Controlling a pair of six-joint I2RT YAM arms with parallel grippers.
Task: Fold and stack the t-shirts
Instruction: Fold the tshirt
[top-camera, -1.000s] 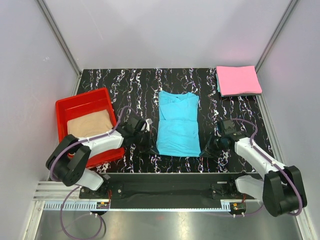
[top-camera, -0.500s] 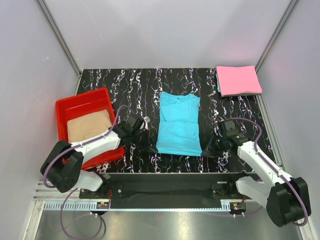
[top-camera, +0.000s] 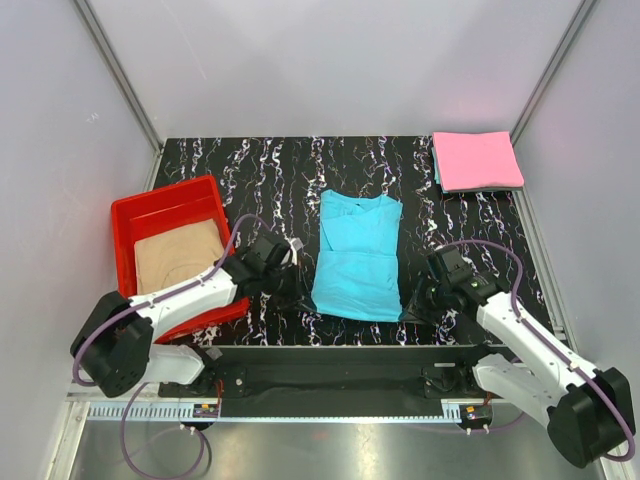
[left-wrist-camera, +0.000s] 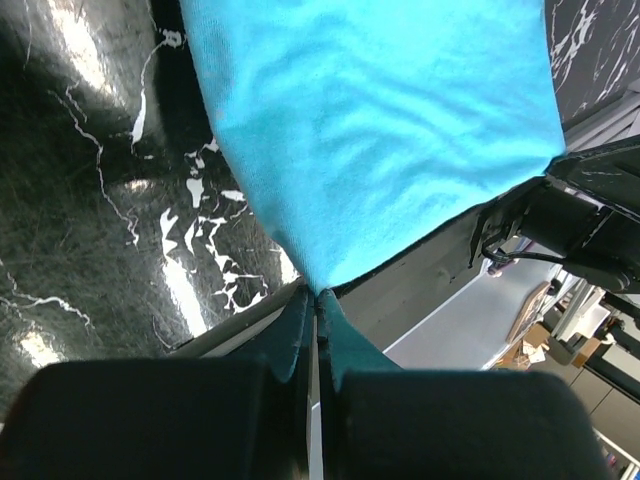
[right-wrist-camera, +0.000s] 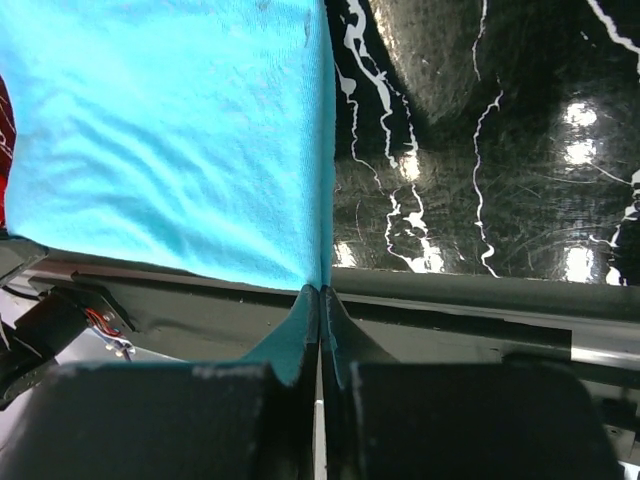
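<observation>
The turquoise-blue t-shirt lies folded lengthwise in the middle of the black marbled table. My left gripper is shut on its near left corner, with cloth pinched between the fingertips. My right gripper is shut on its near right corner, with cloth running up from the closed fingertips. The near hem is lifted a little. The pink t-shirt lies folded at the far right corner. The tan-beige t-shirt lies in the red tray at the left.
The red tray stands close beside my left arm. The table's near edge and the black base rail run just below both grippers. Grey walls enclose the table on three sides.
Both grippers have risen a little, still shut on the shirt's near corners. The near hem has lifted and shifted slightly toward the table's near edge.
</observation>
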